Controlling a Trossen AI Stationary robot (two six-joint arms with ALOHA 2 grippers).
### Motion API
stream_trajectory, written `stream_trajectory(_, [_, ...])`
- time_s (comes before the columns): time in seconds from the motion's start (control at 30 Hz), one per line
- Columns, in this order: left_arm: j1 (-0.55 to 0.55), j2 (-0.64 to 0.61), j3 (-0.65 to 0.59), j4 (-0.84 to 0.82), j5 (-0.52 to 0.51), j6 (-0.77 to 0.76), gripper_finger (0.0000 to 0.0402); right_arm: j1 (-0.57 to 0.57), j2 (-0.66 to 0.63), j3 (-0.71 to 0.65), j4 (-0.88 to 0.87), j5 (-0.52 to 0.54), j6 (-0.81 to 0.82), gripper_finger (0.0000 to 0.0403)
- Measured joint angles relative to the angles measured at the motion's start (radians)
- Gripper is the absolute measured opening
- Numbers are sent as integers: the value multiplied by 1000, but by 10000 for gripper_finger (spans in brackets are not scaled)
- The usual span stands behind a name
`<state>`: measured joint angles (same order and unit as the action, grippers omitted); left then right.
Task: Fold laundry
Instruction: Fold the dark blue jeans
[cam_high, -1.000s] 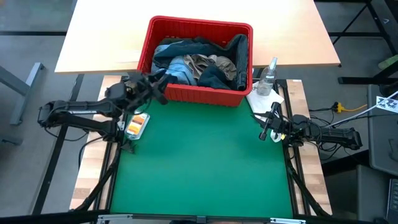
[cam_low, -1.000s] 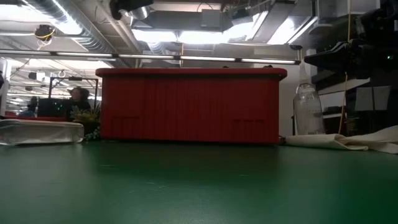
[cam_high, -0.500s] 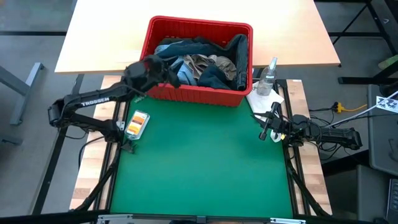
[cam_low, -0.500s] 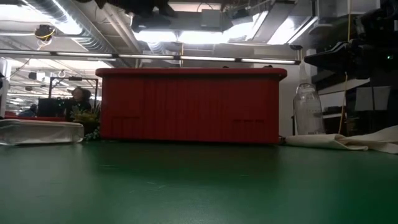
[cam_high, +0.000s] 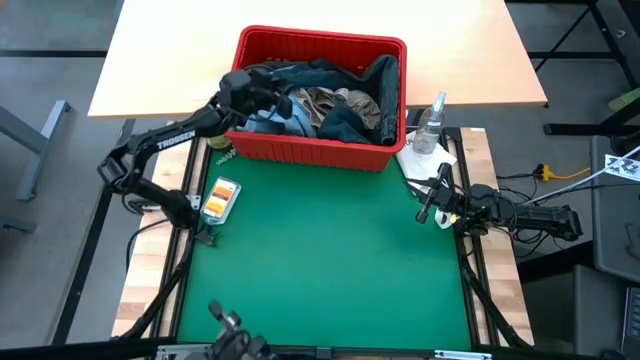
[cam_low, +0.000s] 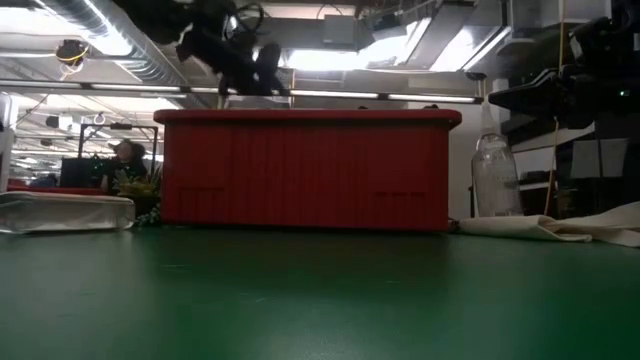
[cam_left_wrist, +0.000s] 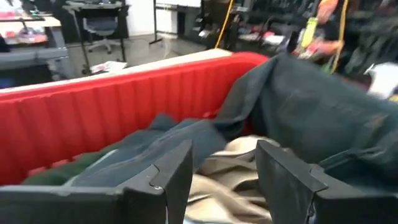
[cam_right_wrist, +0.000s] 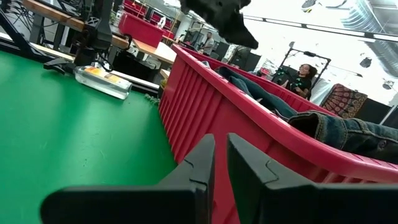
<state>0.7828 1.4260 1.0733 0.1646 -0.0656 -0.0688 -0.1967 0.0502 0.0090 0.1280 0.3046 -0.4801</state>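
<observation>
- High view, far left: the left arm reaches over the near-left rim of the red basket (cam_high: 322, 150), and the left gripper (cam_high: 262, 92) hangs above the laundry (cam_high: 325, 100) piled inside.
- Only the left wrist view shows its fingers (cam_left_wrist: 166, 174): spread wide, nothing between them, with a beige khaki piece (cam_left_wrist: 230, 171) and dark navy jeans (cam_left_wrist: 311, 106) below against the basket's far wall.
- The low view hides the garments behind the basket's red wall; it shows just the left gripper's dark shape (cam_low: 240, 50) above the rim.
- High view, left of the basket: a small clear packet (cam_high: 221, 198) with an orange label lies on the green mat (cam_high: 320, 260).
- High view, right of the basket: a clear bottle (cam_high: 431, 122) stands by a white cloth (cam_high: 428, 158).
- Far right: the right gripper (cam_high: 432, 205) waits at the mat's right edge; the right wrist view shows its fingers (cam_right_wrist: 245, 174) narrow, nearly together, empty, pointing along the basket's side, denim draped over that rim.
</observation>
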Motion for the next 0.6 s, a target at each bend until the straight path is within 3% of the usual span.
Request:
stream_trajectory(0.33, [61, 77, 1, 1, 57, 328, 167, 0, 0, 0, -18, 0, 0, 44])
stream_trajectory(0.6, [64, 120, 1, 1, -57, 491, 167, 0, 0, 0, -38, 0, 0, 44])
